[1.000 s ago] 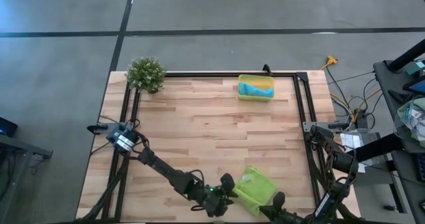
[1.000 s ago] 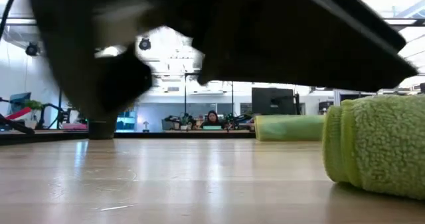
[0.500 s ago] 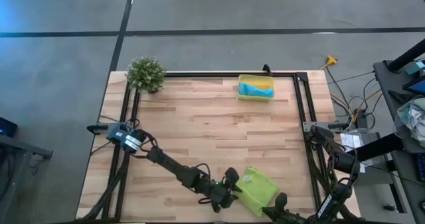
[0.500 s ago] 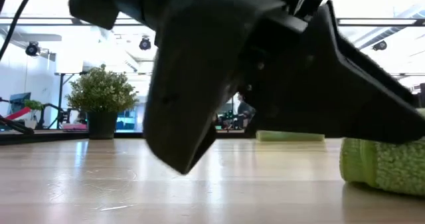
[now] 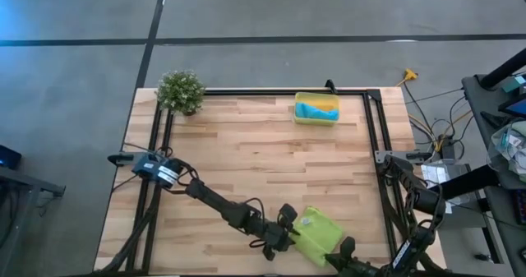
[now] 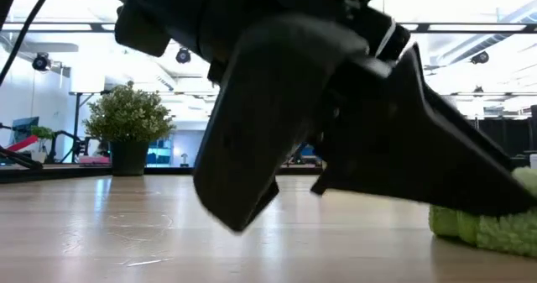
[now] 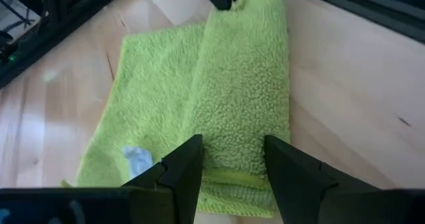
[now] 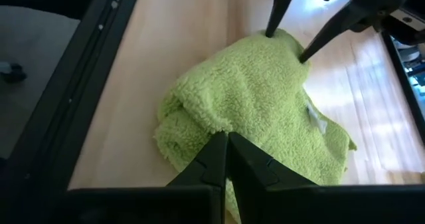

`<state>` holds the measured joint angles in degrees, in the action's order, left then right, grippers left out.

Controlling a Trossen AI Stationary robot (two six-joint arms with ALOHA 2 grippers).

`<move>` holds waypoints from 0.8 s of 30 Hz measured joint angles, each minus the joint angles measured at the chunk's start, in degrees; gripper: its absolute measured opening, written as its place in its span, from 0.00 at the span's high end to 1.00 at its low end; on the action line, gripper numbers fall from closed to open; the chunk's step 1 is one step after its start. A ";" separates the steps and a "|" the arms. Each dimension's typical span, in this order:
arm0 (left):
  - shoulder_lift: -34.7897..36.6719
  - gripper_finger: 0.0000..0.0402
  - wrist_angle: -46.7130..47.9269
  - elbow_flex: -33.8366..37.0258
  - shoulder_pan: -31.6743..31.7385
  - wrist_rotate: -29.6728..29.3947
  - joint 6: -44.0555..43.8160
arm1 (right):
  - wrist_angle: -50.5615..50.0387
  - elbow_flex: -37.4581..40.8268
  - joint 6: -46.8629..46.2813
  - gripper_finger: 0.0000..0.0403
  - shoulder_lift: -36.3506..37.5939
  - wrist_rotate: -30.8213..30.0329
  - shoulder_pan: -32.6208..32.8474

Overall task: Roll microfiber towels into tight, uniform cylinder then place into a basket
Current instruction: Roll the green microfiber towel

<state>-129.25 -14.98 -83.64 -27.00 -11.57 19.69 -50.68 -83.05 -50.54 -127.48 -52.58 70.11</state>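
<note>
left gripper (image 7: pixel 229 161) gapes around green towel's (image 7: pixel 232 91) edge; closed right gripper (image 8: pixel 224 159), half-hidden, presses its roll.

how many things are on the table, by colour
green: 2, the lime towel and the potted plant
yellow: 1, the basket
blue: 1, the towel in the basket
total: 4

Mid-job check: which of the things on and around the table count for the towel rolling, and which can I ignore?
For the job:
- green towel, partly rolled, left gripper open at its end, right gripper shut at the other

Ignore:
- blue towel, in the yellow basket
- potted plant
- cables off the table's right side
</note>
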 joint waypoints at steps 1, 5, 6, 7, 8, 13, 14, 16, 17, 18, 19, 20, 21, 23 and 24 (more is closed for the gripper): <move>-0.30 0.63 -0.02 0.01 0.00 -0.01 -0.27 | 0.01 0.00 0.40 0.97 0.00 0.42 0.02; -0.74 0.63 -0.02 0.07 0.02 0.00 -1.34 | -0.04 0.00 0.93 0.90 0.03 0.52 0.34; -0.74 0.63 -0.08 0.07 0.02 -0.02 -1.34 | -0.16 0.00 1.11 0.88 0.10 0.53 0.45; -0.74 0.63 -0.07 0.07 0.02 -0.02 -1.34 | -0.26 0.00 1.64 0.86 0.22 0.55 0.50; -0.74 0.63 -0.05 0.07 0.02 -0.02 -1.31 | -0.34 0.00 2.49 0.83 0.44 0.58 0.56; -0.54 0.63 0.17 -1.49 0.32 -0.04 -0.92 | -1.05 -0.47 8.93 0.73 2.15 0.90 1.37; -0.50 0.63 0.19 -1.89 0.44 -0.04 -0.92 | -1.20 -0.91 10.82 0.71 2.28 0.88 1.58; -0.44 0.63 0.87 -2.38 0.65 -0.07 -0.90 | -1.19 -1.79 15.86 0.69 2.38 0.90 1.98; -0.43 0.63 1.07 -2.50 0.79 -0.04 -0.90 | -1.11 -2.10 18.43 0.69 2.38 1.02 2.21; -0.43 0.63 1.19 -2.51 0.87 -0.07 -0.90 | -1.11 -2.37 20.95 0.68 2.38 1.61 2.28; -0.43 0.63 1.32 -2.51 0.96 -0.07 -0.90 | -1.11 -2.51 23.18 0.68 2.40 2.13 2.32; -0.43 0.63 1.38 -2.51 1.10 -0.07 -0.90 | -1.06 -2.62 24.99 0.68 2.40 2.25 2.38; -0.43 0.63 1.44 -2.51 1.19 -0.07 -0.93 | -0.81 -2.64 26.81 0.68 2.39 2.25 2.40; -0.43 0.63 1.72 -2.48 1.37 -0.07 -0.94 | 0.40 -2.64 31.10 0.68 2.28 2.22 2.37; -0.43 0.63 1.98 -2.48 1.45 -0.07 -0.96 | 0.69 -2.67 33.23 0.68 1.99 2.10 2.36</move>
<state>-129.69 -13.00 -86.12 -25.56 -11.64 18.72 -49.98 -85.72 -17.31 -125.49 -50.47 72.47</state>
